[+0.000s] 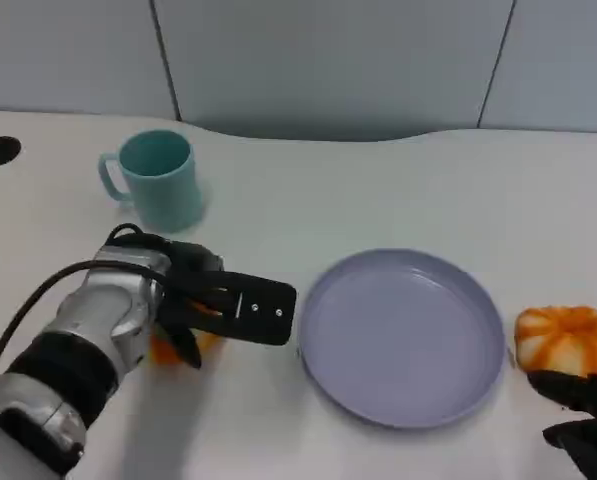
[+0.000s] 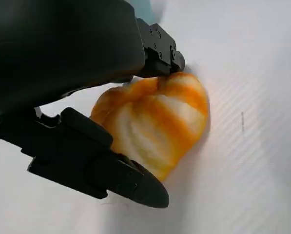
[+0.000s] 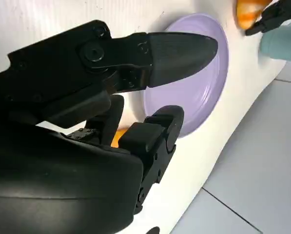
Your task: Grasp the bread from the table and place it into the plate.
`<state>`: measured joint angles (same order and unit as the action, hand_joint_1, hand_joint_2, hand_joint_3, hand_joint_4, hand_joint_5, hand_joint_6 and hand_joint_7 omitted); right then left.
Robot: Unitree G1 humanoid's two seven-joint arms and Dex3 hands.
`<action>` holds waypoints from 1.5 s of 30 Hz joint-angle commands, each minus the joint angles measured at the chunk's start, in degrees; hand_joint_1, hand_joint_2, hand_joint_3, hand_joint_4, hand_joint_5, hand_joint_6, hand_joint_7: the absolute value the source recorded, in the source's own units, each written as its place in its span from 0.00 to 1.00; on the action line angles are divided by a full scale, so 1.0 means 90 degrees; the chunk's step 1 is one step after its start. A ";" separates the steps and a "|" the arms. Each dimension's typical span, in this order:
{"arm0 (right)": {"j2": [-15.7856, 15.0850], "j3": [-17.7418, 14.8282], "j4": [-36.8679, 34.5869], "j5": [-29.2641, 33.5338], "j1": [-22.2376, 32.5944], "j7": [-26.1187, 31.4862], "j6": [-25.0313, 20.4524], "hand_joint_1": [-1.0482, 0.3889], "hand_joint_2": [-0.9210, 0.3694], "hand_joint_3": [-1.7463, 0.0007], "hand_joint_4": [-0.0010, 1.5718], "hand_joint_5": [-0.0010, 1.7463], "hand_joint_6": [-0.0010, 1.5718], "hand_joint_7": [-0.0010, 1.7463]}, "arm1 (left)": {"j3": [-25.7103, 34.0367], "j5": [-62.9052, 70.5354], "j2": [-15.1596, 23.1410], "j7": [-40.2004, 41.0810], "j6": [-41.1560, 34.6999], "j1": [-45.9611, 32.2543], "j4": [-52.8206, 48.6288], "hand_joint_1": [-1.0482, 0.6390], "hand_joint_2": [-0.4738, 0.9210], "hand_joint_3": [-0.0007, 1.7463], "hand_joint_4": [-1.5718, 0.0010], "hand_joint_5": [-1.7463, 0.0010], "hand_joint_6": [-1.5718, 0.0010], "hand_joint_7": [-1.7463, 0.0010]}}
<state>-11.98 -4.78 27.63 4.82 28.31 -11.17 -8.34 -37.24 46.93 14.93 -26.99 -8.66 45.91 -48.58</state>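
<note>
Left wrist view: left hand [image 2: 111, 117] is open around bread [image 2: 157, 124].

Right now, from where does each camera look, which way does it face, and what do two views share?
Head view: from above, facing down on the table, plate, cup; left forearm and hand and right fingers show.
Left wrist view: behind the left hand, facing a bread between its fingers.
Right wrist view: behind the right hand, facing across the plate.
Shared: the plate, in head and right wrist views.
</note>
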 commanded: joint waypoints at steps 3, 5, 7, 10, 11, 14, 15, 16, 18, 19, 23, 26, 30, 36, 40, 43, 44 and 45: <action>-0.0054 -0.0075 0.0042 -0.0058 0.0039 -0.0015 0.0029 0.44 0.00 0.75 0.27 0.42 0.43 0.00 | -0.0094 0.0043 0.0251 0.0008 0.0081 0.0007 -0.0031 0.24 0.90 0.00 0.98 0.91 0.85 1.00; -0.0056 -0.0074 0.0048 -0.0048 0.0040 -0.0016 0.0026 0.44 0.00 0.75 0.28 0.42 0.43 0.00 | -0.0089 0.0032 0.0265 0.0084 0.0108 -0.0014 -0.0037 0.23 0.89 0.00 0.97 0.91 0.84 0.99; -0.0046 -0.0073 0.0082 -0.0052 0.0045 -0.0012 -0.0035 0.44 0.00 0.75 0.28 0.42 0.43 0.00 | -0.0130 0.0063 0.0264 0.0102 0.0131 0.0007 -0.0095 0.22 0.89 0.00 0.98 0.92 0.85 1.00; -0.0059 -0.0075 0.0063 -0.0051 0.0052 -0.0023 0.0036 0.44 0.00 0.75 0.28 0.42 0.43 0.00 | -0.0145 0.0064 0.0256 0.0242 0.0159 -0.0023 -0.0161 0.20 0.89 0.00 0.97 0.92 0.85 1.00; -0.0062 -0.0077 0.0045 -0.0053 0.0051 -0.0025 0.0076 0.44 0.00 0.75 0.28 0.42 0.43 0.00 | -0.0139 0.0053 0.0250 0.0309 0.0171 -0.0042 -0.0185 0.21 0.89 0.00 0.96 0.92 0.84 0.99; -0.0049 -0.0086 0.0064 -0.0080 0.0060 -0.0030 0.0049 0.44 0.00 0.75 0.27 0.41 0.43 0.00 | -0.0118 0.0016 0.0220 0.0460 0.0187 -0.0073 -0.0278 0.22 0.90 0.01 0.95 0.92 0.82 0.99; -0.0044 -0.0089 0.0076 -0.0087 0.0065 -0.0029 0.0037 0.44 0.00 0.75 0.27 0.41 0.43 0.00 | -0.0125 0.0011 0.0210 0.0491 0.0199 -0.0066 -0.0325 0.23 0.91 0.01 0.94 0.92 0.82 0.99; -0.0041 -0.0090 0.0083 -0.0090 0.0069 -0.0029 0.0032 0.44 0.00 0.75 0.27 0.41 0.43 0.00 | -0.0132 0.0007 0.0202 0.0512 0.0210 -0.0056 -0.0363 0.23 0.91 0.01 0.94 0.92 0.82 0.99; -0.0054 -0.0088 0.0089 -0.0056 0.0081 -0.0022 0.0065 0.44 0.00 0.75 0.28 0.41 0.43 0.00 | -0.0165 0.0023 0.0214 0.0582 0.0295 -0.0025 -0.0447 0.24 0.92 0.01 0.92 0.91 0.79 0.98; -0.0060 -0.0089 0.0094 -0.0051 0.0085 -0.0024 0.0068 0.44 0.00 0.75 0.28 0.41 0.43 0.00 | -0.0169 0.0022 0.0217 0.0610 0.0331 -0.0014 -0.0482 0.25 0.92 0.00 0.91 0.91 0.78 0.98; -0.0050 -0.0101 0.0115 -0.0073 0.0095 -0.0027 0.0045 0.44 0.00 0.75 0.29 0.42 0.43 0.00 | -0.0156 -0.0017 0.0170 0.0663 0.0445 0.0084 -0.0761 0.30 0.91 0.00 0.86 0.88 0.71 0.96; -0.0031 -0.0104 0.0136 -0.0085 0.0104 -0.0019 0.0035 0.44 0.00 0.75 0.29 0.42 0.43 0.00 | -0.0090 -0.0085 0.0172 0.0878 0.0612 0.0091 -0.0958 0.35 0.90 0.00 0.83 0.81 0.66 0.93; -0.0036 -0.0119 0.0139 -0.0096 0.0126 -0.0026 0.0076 0.45 0.00 0.75 0.29 0.41 0.43 0.00 | 0.0097 -0.0327 0.0201 0.1043 0.0894 0.0099 -0.1216 0.40 0.91 0.00 0.94 0.38 0.84 0.42; -0.0028 -0.0149 0.0174 -0.0145 0.0181 -0.0026 0.0103 0.45 0.00 0.75 0.29 0.42 0.43 0.00 | 0.0506 -0.0851 0.0024 0.0980 0.1017 0.0320 -0.1933 0.48 0.92 0.00 0.89 0.09 0.89 0.15; -0.0024 -0.0161 0.0210 -0.0141 0.0218 0.0001 0.0105 0.45 0.00 0.75 0.29 0.42 0.44 0.00 | 0.0701 -0.1103 -0.0034 0.1010 0.1161 0.0447 -0.2295 0.47 0.87 0.00 0.70 0.00 0.84 0.01; -0.0018 -0.0173 0.0207 -0.0159 0.0227 -0.0001 0.0136 0.45 0.00 0.75 0.29 0.42 0.44 0.01 | 0.0882 -0.1299 -0.0046 0.1059 0.1219 0.0483 -0.2455 0.48 0.84 0.00 0.59 0.06 0.76 0.00; -0.0015 -0.0175 0.0205 -0.0165 0.0228 -0.0002 0.0141 0.45 0.00 0.75 0.29 0.42 0.44 0.01 | 0.0905 -0.1325 -0.0049 0.1070 0.1225 0.0493 -0.2488 0.47 0.84 0.00 0.57 0.06 0.74 0.00; -0.0008 -0.0176 0.0213 -0.0168 0.0232 0.0003 0.0132 0.45 0.00 0.75 0.29 0.42 0.44 0.01 | 0.0957 -0.1375 -0.0057 0.1101 0.1217 0.0498 -0.2526 0.47 0.83 0.00 0.57 0.06 0.72 0.00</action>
<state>-11.91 -5.63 28.76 3.95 30.10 -11.32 -7.93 -29.50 35.61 14.42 -16.75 2.22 51.03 -69.57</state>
